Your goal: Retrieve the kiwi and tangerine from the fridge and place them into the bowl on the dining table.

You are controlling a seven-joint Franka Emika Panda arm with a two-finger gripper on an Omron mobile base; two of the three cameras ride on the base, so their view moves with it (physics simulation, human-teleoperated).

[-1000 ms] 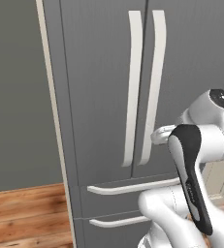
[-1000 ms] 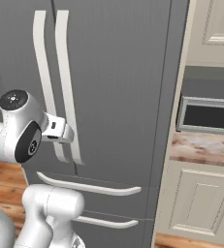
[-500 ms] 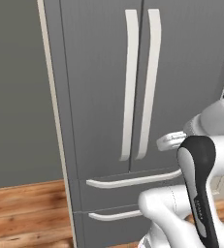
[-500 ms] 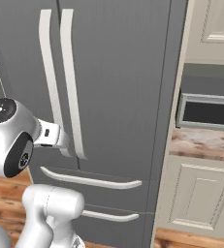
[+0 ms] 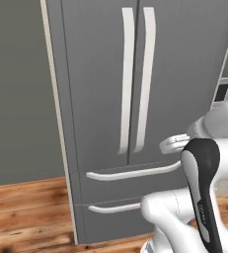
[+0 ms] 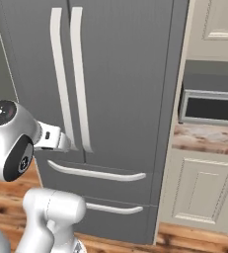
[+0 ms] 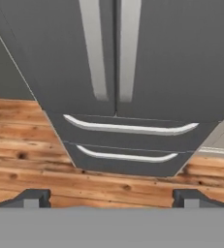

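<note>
Gripper [image 7: 111, 197] hung wide open and empty, aimed at the shut fridge [image 7: 147, 58], whose drawers sat in the middle of the hand's view. Since a second ago the base had backed off and the hand sunk lower.

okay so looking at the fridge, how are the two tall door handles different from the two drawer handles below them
The door handles stand upright, side by side along the seam between the fridge doors. The drawer handles lie level, one above the other, each on its own drawer front. The door handles are much longer, and the upper drawer handle looks longer than the lower one. All four are white, gently curved bars, and every door and drawer is shut.
</note>
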